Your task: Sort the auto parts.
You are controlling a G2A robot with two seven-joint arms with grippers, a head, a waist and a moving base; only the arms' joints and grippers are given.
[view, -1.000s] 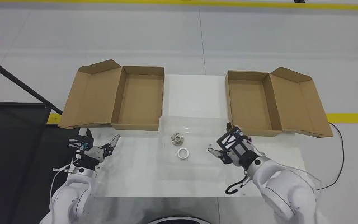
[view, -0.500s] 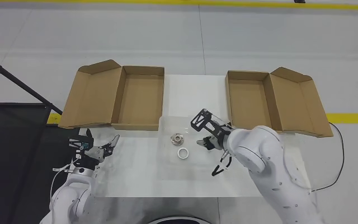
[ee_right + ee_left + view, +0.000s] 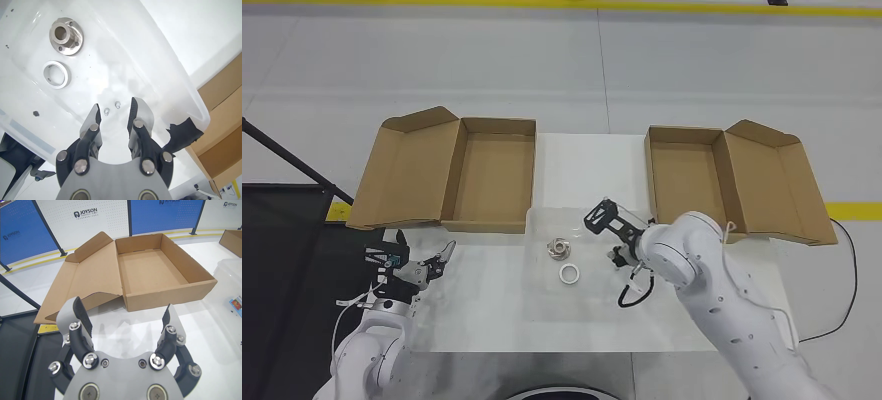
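Note:
A clear plastic tray (image 3: 542,300) (image 3: 170,62) lies mid-table between two cardboard boxes. In it sit a steel flanged hub (image 3: 559,245) (image 3: 66,36) and a silver ring (image 3: 568,273) (image 3: 56,74). Two small screws (image 3: 112,108) lie on the tray floor. My right gripper (image 3: 115,108) (image 3: 604,240) hangs open just above those screws, right of the hub and ring, holding nothing. My left gripper (image 3: 124,311) (image 3: 445,253) stands open and empty over the table's left front, in front of the left box.
An open cardboard box (image 3: 492,180) (image 3: 157,275) with its lid flat stands back left, a second one (image 3: 692,185) (image 3: 223,106) back right. A torn black scrap (image 3: 183,132) sticks to the tray rim near the right box. Dark specks dot the tray.
The right arm turned and shifted a little left over the tray, then settled a little lower over it. The left arm stayed still.

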